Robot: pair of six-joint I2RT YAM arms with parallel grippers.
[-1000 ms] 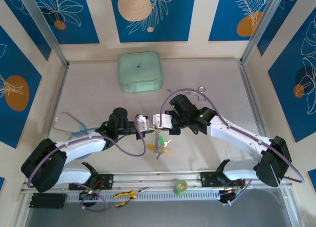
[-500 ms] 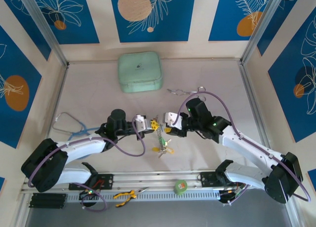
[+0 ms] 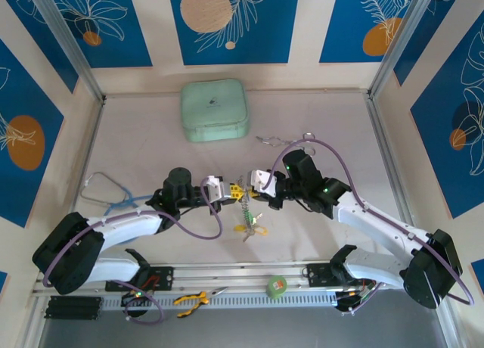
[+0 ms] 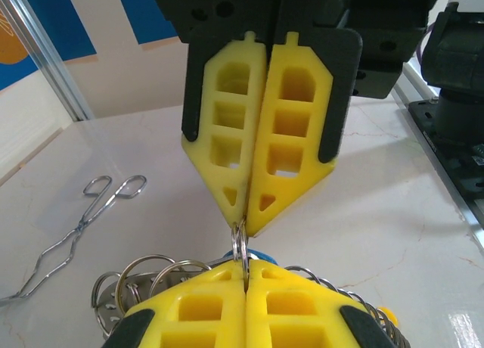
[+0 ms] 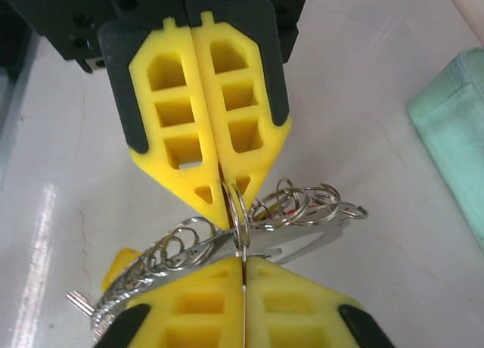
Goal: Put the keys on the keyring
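Silvery keyring (image 5: 198, 231) hangs over table centre betw. both hands, keys (image 3: 248, 225) dangling at 6 o'clock. L hand (image 4: 246, 265) & R hand (image 5: 243, 263) are fully closed, tip to tip, pinching keyring by one small ring. Several keys look threaded; can't tell if any are left.

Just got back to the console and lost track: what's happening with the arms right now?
Both arms meet tip to tip above the middle of the table. The left gripper and right gripper are each shut on the keyring, pinching it at nearly the same spot. Keys with coloured tags dangle below it.
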